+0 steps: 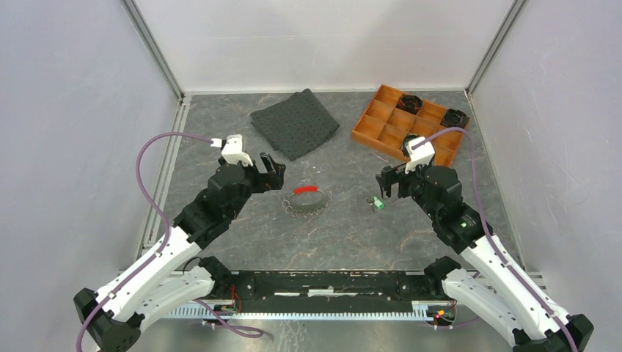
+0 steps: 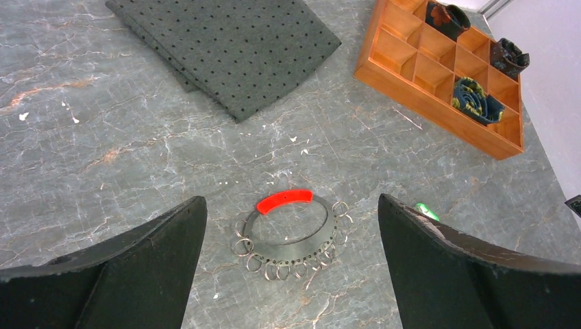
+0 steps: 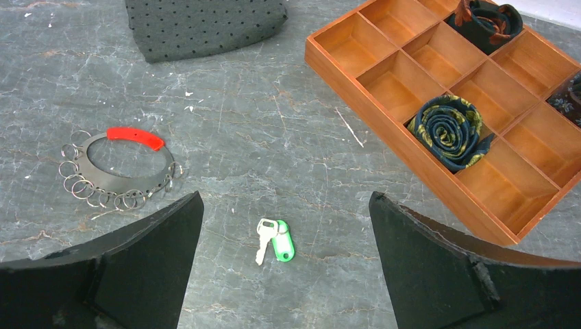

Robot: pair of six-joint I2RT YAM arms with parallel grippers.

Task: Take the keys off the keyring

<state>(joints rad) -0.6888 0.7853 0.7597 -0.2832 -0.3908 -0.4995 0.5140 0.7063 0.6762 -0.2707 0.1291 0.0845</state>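
Note:
The keyring [image 1: 304,207] is a grey metal loop lying flat mid-table, with several small split rings along its near edge and a red plastic arc [image 1: 306,190] on its far side. It also shows in the left wrist view [image 2: 289,252] and the right wrist view [image 3: 109,184]. A silver key with a green plastic tag [image 1: 376,202] lies loose on the table to the right of the loop [image 3: 274,240]. My left gripper [image 1: 273,172] is open and empty, above and left of the loop. My right gripper [image 1: 385,180] is open and empty, just above the green key. No red-headed key shows apart from the red arc.
A wooden compartment tray [image 1: 364,126] stands at the back right with rolled dark fabric pieces [image 3: 449,130] in some cells. A folded grey dotted cloth [image 1: 295,121] lies at the back centre. Enclosure walls close off the left, right and far sides.

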